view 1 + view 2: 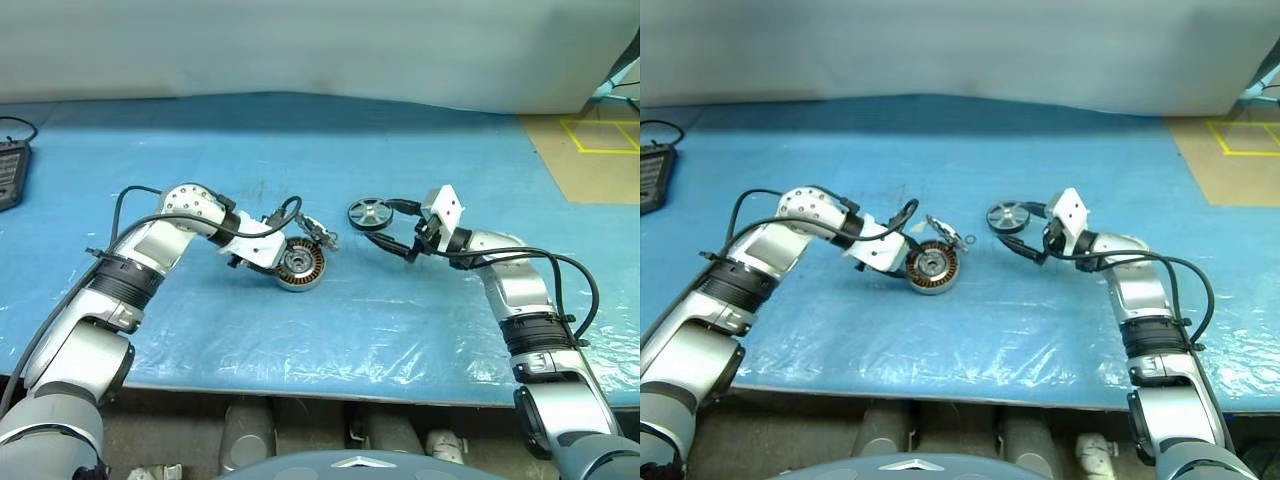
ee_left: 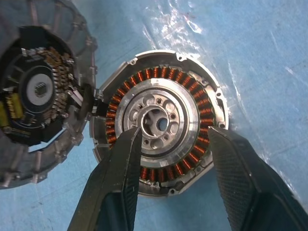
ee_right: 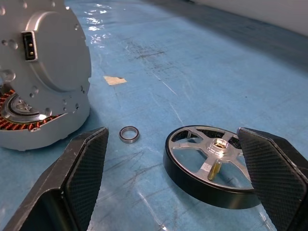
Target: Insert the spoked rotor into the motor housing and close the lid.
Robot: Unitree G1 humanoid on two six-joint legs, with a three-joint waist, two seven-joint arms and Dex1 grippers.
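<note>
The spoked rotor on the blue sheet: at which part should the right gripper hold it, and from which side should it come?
Probably across the black rim, from above. The spoked rotor lies flat, spokes up, and the rim is its only continuous outer wall. The right gripper is open, one finger beside the rim.

The scene is being lit evenly and brightly from overhead. White glare is being thrown off the wrinkled plastic sheet (image 1: 400,340) covering the desk, strongest along its near edge. Short, soft shadows are being cast beneath the arms. Close-up wrist views are being rendered sharp, with highlights glinting on the motor housing (image 2: 161,122) and spoked rotor (image 3: 211,161).
</note>
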